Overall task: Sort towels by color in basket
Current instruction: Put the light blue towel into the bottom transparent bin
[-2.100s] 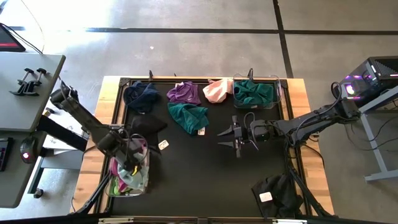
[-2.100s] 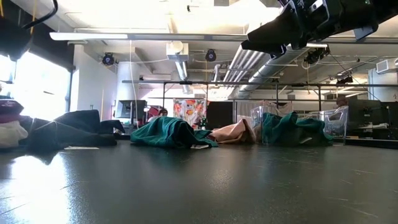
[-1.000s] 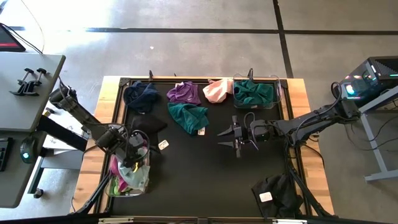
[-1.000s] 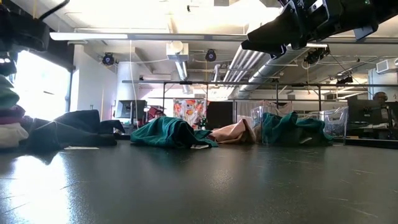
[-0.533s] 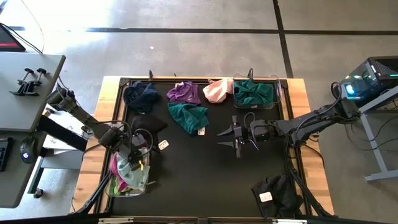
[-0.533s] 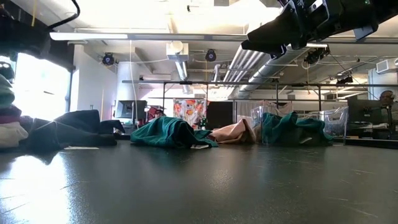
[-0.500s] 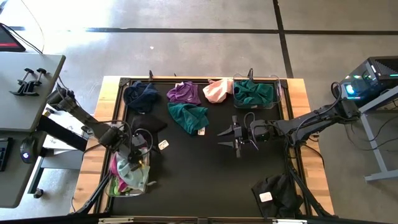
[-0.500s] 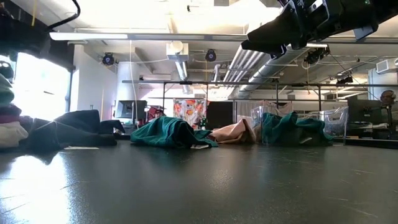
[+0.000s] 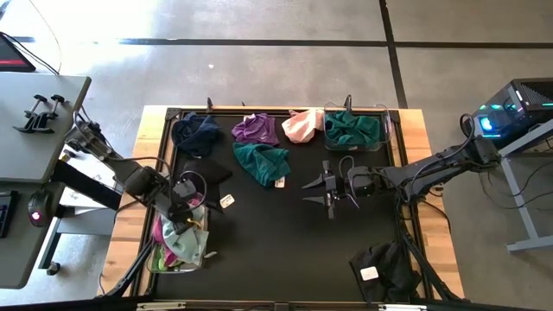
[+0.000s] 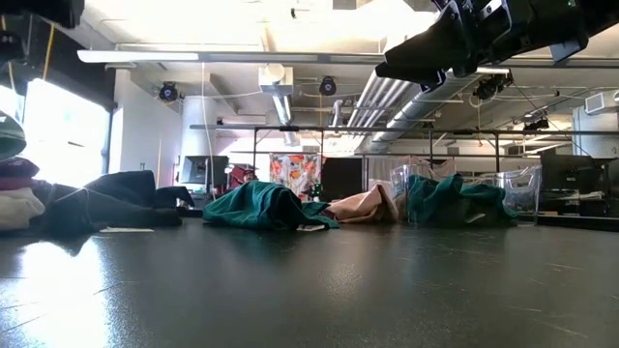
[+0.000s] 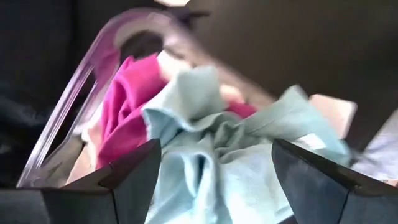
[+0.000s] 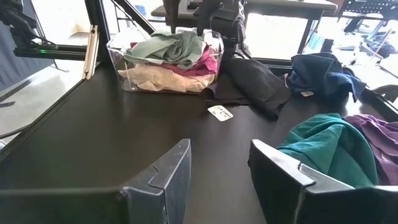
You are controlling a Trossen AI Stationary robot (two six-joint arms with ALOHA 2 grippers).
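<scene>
Mint towel [image 9: 183, 244] lies crumpled on top of the pile in the clear left bin [image 9: 155, 259] at the desk's near-left corner, over a magenta towel [image 11: 124, 112] and a pale one; no clear long axis, it is bunched, with folds running roughly along the bin's length. Left hand [image 9: 184, 212] hangs just above the far end of that bin, fingers [image 11: 124, 177] spread wide apart with nothing between them; the mint cloth shows below the gap in the wrist view. Black mat [image 9: 285, 242] covers the desk. Along the far edge, left to right: navy towel [image 9: 197, 134], purple towel [image 9: 256, 128], pink towel [image 9: 301, 126], then a second clear bin [image 9: 387, 130] holding a teal towel [image 9: 352, 128]. Another teal towel [image 9: 261, 161] lies loose just in front of the purple one, lumped, wider side to side than deep. A black towel [image 9: 207, 173] lies beside the left bin, with a white tag [image 9: 227, 200] near it. Another black towel [image 9: 380, 268] with a tag sits at the near-right. Right hand [image 9: 329, 186] hovers over mid-desk, pointing left, fingers [image 12: 161, 177] parted and empty.
</scene>
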